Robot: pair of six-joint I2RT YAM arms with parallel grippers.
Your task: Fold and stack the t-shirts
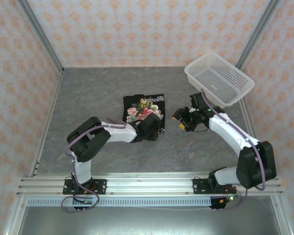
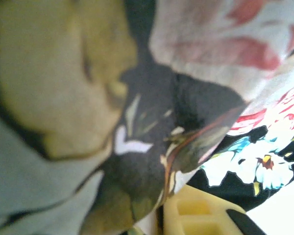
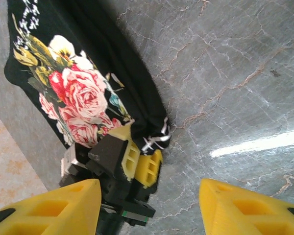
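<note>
Our left gripper (image 1: 149, 129) pinches the near corner of the black floral-print cloth t-shirt (image 1: 144, 105), its white lettering (image 3: 27, 10) unreadable, while our right gripper (image 1: 179, 121) gapes empty over bare grey marbled table (image 1: 88, 98) beside it.

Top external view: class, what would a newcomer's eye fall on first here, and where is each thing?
The black t-shirt with its rose print lies folded mid-table, bright against the grey marbled table. The left gripper pinches its near edge, while the right gripper hangs open just right of it. A white mesh basket sits tilted at the far right corner.
</note>
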